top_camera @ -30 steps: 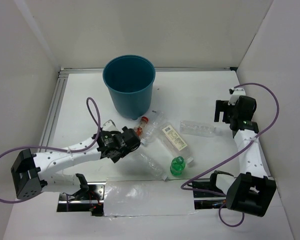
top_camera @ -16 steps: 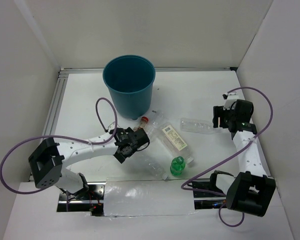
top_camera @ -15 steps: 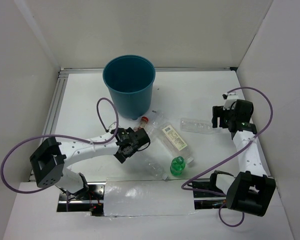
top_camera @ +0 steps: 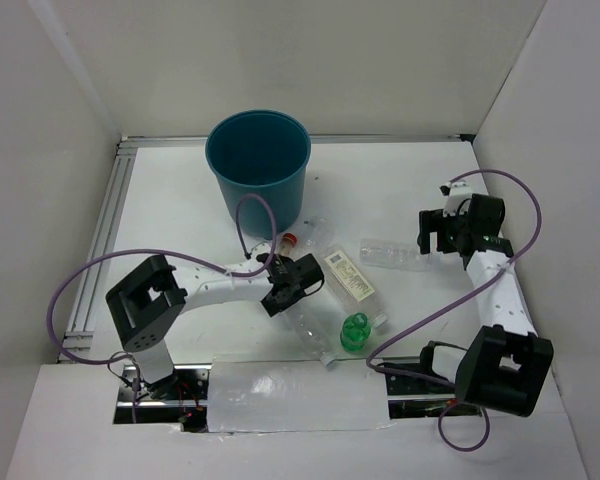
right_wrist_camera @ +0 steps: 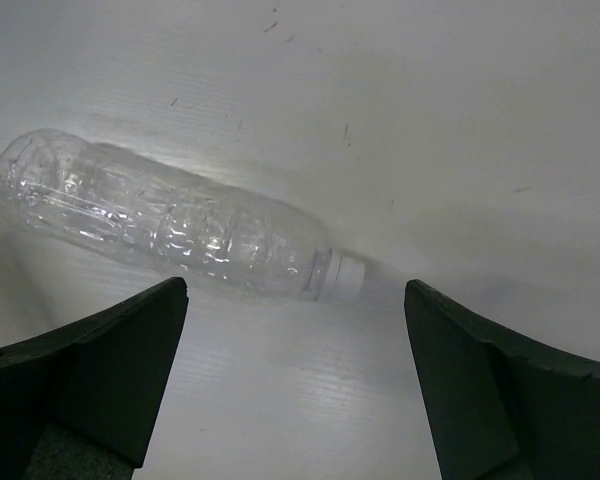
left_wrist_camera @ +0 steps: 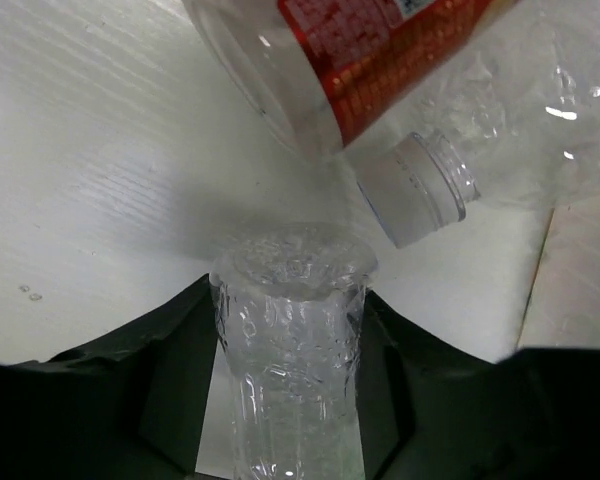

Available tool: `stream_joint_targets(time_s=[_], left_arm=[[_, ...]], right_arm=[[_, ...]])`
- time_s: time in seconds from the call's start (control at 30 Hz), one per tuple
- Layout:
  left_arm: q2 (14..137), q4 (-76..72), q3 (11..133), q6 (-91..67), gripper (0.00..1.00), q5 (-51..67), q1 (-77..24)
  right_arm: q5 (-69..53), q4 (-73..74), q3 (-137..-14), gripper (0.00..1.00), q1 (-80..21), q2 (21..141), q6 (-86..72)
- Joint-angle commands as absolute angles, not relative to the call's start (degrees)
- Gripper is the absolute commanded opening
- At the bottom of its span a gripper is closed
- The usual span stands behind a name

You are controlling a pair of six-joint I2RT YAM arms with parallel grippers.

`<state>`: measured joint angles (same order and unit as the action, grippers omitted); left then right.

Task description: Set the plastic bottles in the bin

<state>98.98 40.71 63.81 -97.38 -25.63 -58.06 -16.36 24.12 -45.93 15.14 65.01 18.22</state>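
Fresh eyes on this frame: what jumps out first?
The teal bin at the back stands out, with bottles scattered just in front of it. The left gripper is shut on a clear bottle in that pile, while the right gripper hangs open above a lone bottle lying on its side to the right.

Lighting: bright, even, diffuse, from overhead; white worktop nearly washed out.
Shadows: soft, faint at the bin base; grey pool behind the crinkled bottle.
Glare: small highlights on the clear bottle.
Focus: overhead sharp; wrist views slightly soft.
Right tool fingers near black.
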Motion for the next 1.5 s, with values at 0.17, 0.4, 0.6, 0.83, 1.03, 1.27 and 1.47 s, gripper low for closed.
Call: stream_joint_targets(time_s=[0.17,0.4,0.6,0.83,1.03,1.27,1.47], left_arm=[[90.4,44.8,69.2,-83.6,0.00,-28.8,-63.6],[78.1,35.4,85.9,-48.9,0.00,-38.1,-63.2],[79.2,13.3,96.3,-29.2,0.00,-40.6,-46.9],[88.6,-14.8,100.4,-14.3,0.00,-44.9,-36.4],[93.1,-8.7,102.8,-24.8,0.00,-47.8,-29.7],[98.6,-10.4,100.0,-16.5,0.57,-50.5,-28.5],[94.9,-9.3,98.8,-9.2,0.99,-45.7,-31.4]], right_arm=[[-24.2,27.2,-54.0,0.87,15.2,70.5,22.9],[-30.0,27.8,-57.5,0.27,15.2,73.6,24.9],[-40.1,33.5,-61.4,1.00,15.2,78.0,36.1],[-44.2,39.4,-63.5,1.00,15.2,79.5,45.7],[-44.2,38.6,-61.5,0.76,15.2,79.5,46.2],[-47.5,43.7,-60.0,1.00,15.2,78.8,57.0],[-43.2,51.3,-58.6,1.00,14.0,82.8,83.4]])
